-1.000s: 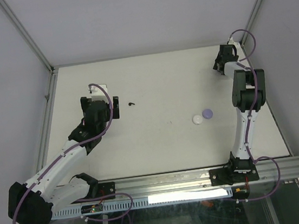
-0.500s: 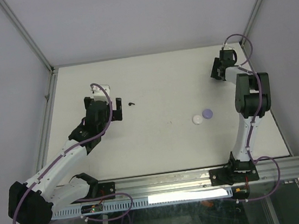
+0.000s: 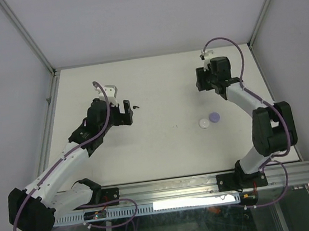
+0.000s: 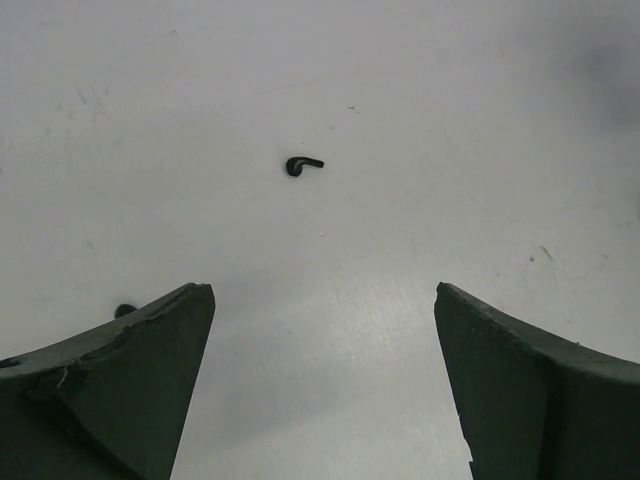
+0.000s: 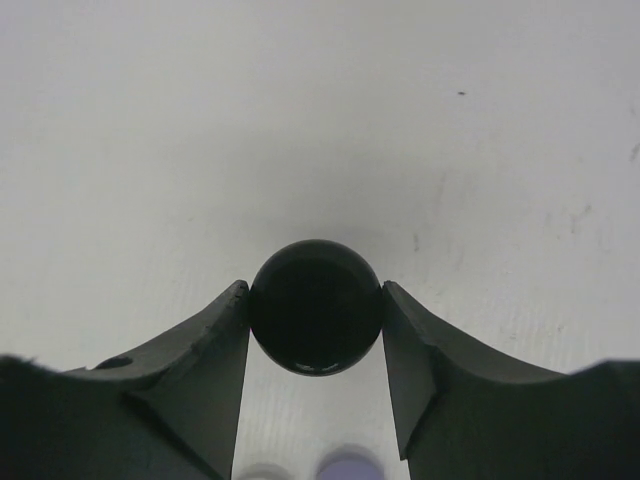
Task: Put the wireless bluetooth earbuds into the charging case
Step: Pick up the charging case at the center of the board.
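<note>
Beyond spread left gripper (image 4: 322,292) — black earbud (image 4: 295,166); right gripper (image 5: 314,290) clamps black case (image 5: 315,310).

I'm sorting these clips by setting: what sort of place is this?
Probably a robot lab test cell: a left arm and right arm bolted to an aluminium rail, a white table boxed in by plain panels and metal corner posts, and tiny items such as a black earbud.
</note>
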Robot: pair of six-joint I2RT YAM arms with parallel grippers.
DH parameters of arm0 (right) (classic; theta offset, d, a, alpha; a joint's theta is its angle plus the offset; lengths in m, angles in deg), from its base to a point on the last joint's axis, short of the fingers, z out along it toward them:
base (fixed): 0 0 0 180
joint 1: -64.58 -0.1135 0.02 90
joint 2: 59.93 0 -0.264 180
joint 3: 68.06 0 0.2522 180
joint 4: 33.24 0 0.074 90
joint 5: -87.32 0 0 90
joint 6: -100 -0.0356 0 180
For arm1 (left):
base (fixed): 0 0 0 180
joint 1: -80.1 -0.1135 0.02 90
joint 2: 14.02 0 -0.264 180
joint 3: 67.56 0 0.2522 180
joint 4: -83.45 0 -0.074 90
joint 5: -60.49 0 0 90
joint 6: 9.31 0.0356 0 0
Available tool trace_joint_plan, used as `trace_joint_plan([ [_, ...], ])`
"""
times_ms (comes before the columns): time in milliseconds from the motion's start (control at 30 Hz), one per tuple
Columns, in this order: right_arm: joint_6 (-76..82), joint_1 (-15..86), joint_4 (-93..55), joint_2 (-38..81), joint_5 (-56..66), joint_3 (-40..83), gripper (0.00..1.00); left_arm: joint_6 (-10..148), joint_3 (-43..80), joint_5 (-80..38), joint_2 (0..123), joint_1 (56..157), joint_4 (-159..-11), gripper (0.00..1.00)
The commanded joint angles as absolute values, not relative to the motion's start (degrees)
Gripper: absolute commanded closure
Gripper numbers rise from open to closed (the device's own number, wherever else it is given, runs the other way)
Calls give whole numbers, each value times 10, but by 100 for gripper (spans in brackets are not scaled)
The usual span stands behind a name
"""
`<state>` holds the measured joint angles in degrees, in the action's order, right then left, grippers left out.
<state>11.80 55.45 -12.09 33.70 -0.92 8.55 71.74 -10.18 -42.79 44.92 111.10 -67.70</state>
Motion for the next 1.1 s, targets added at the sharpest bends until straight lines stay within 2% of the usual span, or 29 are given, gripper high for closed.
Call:
trace_joint_plan([
  [0, 168, 511, -109, 234, 51, 57, 60, 668, -58, -338, 450, 1104, -687, 5],
  [233, 232, 426, -86, 114, 113, 22, 60, 630, -33, -255, 450, 1104, -685, 11],
  [433, 302, 352, -52, 67, 170, 24, 60, 600, -15, -187, 455, 1104, -685, 15],
  [900, 378, 210, -42, 69, 188, 50, 62, 540, 34, 14, 519, 1104, -685, 28],
  [1067, 395, 180, -45, 80, 178, 65, 62, 528, 44, 76, 548, 1104, -685, 40],
])
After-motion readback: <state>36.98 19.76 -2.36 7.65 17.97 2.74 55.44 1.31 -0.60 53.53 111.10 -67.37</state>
